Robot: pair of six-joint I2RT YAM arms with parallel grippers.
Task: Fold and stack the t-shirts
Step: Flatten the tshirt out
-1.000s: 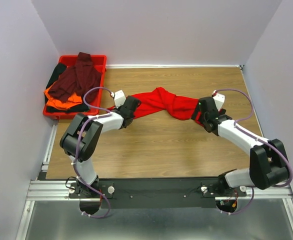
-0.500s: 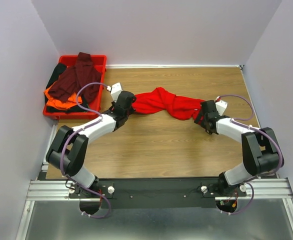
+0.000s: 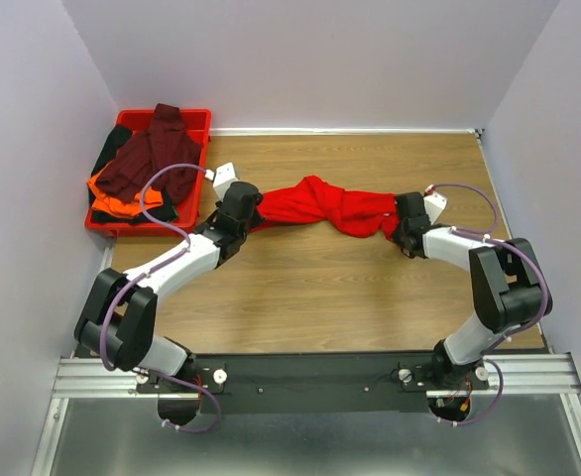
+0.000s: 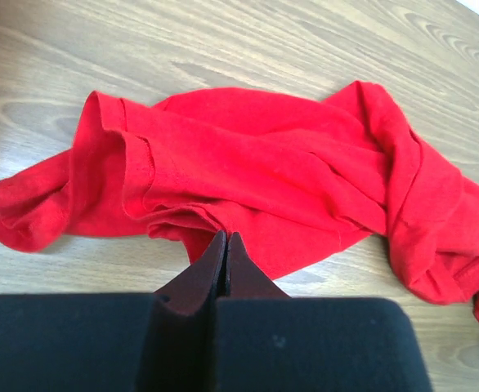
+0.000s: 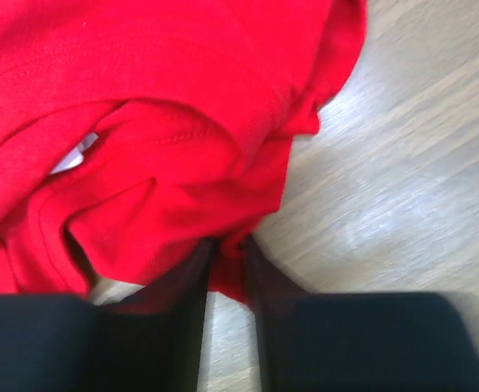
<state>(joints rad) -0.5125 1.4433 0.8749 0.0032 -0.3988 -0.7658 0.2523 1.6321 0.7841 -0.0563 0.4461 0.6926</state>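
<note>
Four t-shirts, one tray, two arms, one table.
One bright red t-shirt (image 3: 320,203) is on the single wooden table (image 3: 320,288). Three more are piled in the one red plastic tray (image 3: 197,116): one dark maroon t-shirt (image 3: 152,154), one orange t-shirt (image 3: 117,195) and one black t-shirt (image 3: 109,154). There are two arms, the left arm (image 3: 181,263) and the right arm (image 3: 459,248), with one two-fingered gripper each: the left gripper (image 3: 243,210) and the right gripper (image 3: 402,223).

Top view looks down on the whole table (image 3: 320,297); both wrist views closely face the red t-shirt (image 3: 322,203).
</note>
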